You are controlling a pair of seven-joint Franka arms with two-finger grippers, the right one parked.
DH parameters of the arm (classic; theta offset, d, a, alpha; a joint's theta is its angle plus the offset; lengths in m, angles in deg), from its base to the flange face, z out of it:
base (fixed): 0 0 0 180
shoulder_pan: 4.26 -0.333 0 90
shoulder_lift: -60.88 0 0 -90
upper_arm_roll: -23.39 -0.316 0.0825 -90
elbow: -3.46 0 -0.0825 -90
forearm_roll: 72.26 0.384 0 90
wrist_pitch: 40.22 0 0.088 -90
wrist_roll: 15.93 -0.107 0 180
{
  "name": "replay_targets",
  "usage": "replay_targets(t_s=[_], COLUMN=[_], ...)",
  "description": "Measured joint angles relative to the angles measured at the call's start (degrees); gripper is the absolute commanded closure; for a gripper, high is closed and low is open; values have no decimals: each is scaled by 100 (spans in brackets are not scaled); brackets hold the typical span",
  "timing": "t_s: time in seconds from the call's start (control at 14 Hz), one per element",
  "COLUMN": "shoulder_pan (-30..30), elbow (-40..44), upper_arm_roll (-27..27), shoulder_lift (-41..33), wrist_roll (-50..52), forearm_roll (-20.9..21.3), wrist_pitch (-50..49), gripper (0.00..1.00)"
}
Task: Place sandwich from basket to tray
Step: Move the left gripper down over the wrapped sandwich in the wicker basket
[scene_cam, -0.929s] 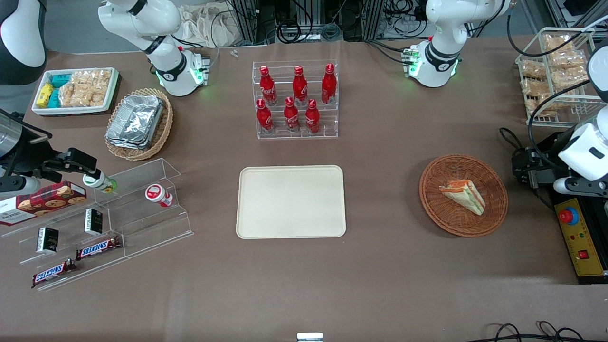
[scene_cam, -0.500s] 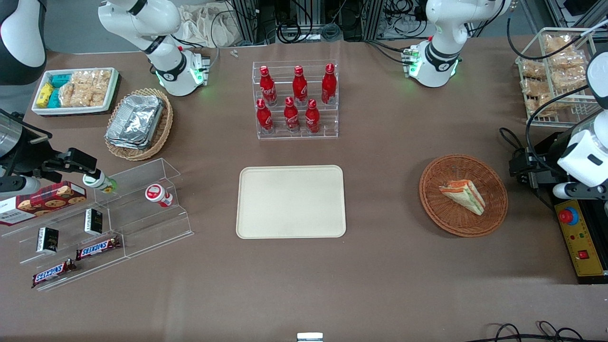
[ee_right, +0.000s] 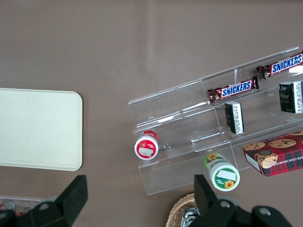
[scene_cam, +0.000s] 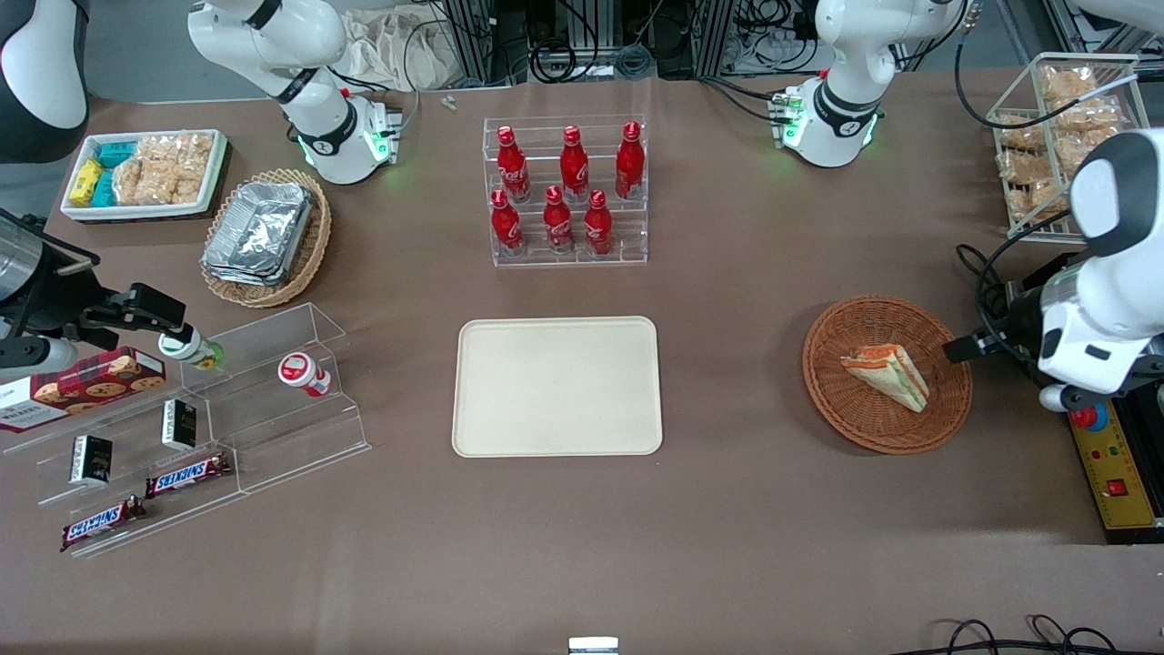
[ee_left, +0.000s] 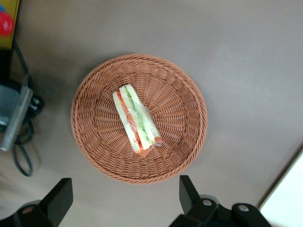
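The sandwich (scene_cam: 887,375), a wrapped wedge with orange and green filling, lies in the round reddish-brown wicker basket (scene_cam: 846,411) toward the working arm's end of the table. My left gripper (scene_cam: 964,347) hovers at the basket's rim, on the side toward the working arm's end. In the left wrist view the gripper (ee_left: 124,204) is open and holds nothing. Its dark fingers (ee_left: 188,193) stand just outside the basket (ee_left: 182,94), apart from the sandwich (ee_left: 137,120). The cream tray (scene_cam: 556,386) lies bare at the table's middle; one corner of the tray (ee_left: 289,198) shows in the left wrist view.
A clear rack of red bottles (scene_cam: 566,191) stands farther from the front camera than the tray. A yellow control box (scene_cam: 1117,473) and cables (ee_left: 19,142) lie beside the basket. A wire rack of snacks (scene_cam: 1055,136) stands nearby. An acrylic snack shelf (scene_cam: 200,418) sits toward the parked arm's end.
My left arm has lowered the gripper at the basket's rim, with hardly any sideways movement. Sandwich and basket have not moved.
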Motion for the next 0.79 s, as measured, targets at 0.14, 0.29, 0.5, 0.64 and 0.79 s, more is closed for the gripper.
replay_targets(t_s=[0.14,0.29,0.5,0.64,0.79], shoulder_pan=[1,1,7,22,36], elbow=[-559,-1072,-1510,-1536,-1537], upper_arm_roll=[0,-2,-3,-3,-3], shoulder_lift=[8,26,120,251,332], wrist_roll=[734,1284,2182,2469,2595], forearm_roll=[38,189,230,235,235], wrist_pitch=[652,1236,1877,1990,2025], gripper=[0,0,0,0,0])
